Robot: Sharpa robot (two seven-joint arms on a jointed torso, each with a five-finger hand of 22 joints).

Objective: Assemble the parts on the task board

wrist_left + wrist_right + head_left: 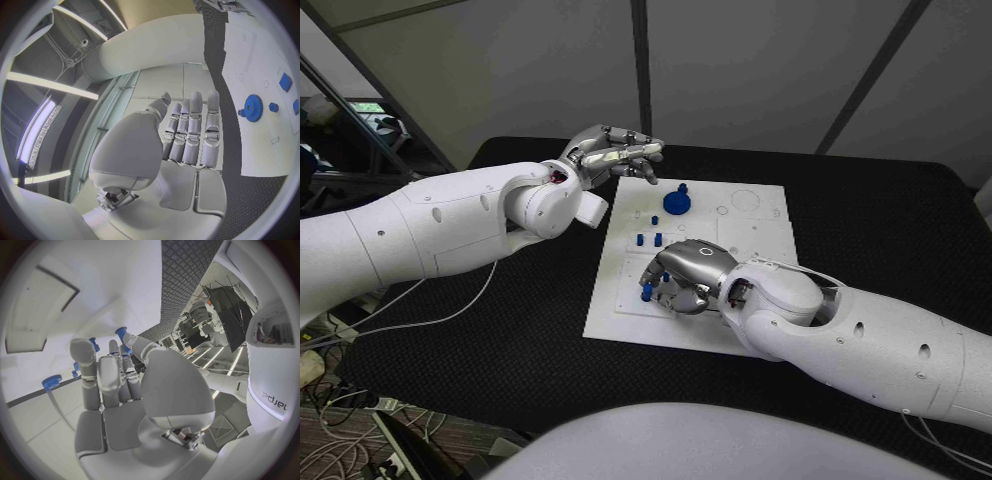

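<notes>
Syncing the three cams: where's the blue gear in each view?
Head view: the blue gear stands on the far part of the task board, near the left hand.
Left wrist view: the gear sits on the board beyond the fingertips.
Right wrist view: a blue toothed piece, likely the gear, shows beside the right hand.
Shared landmark: the white task board itself.

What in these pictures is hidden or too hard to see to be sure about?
- Head view: the right hand covers the near part of the task board; what lies under it is hidden.
- Right wrist view: a blue part sits at the fingers; whether they hold it is unclear.
- Left wrist view: the frame's edge cuts off small blue parts.
</notes>
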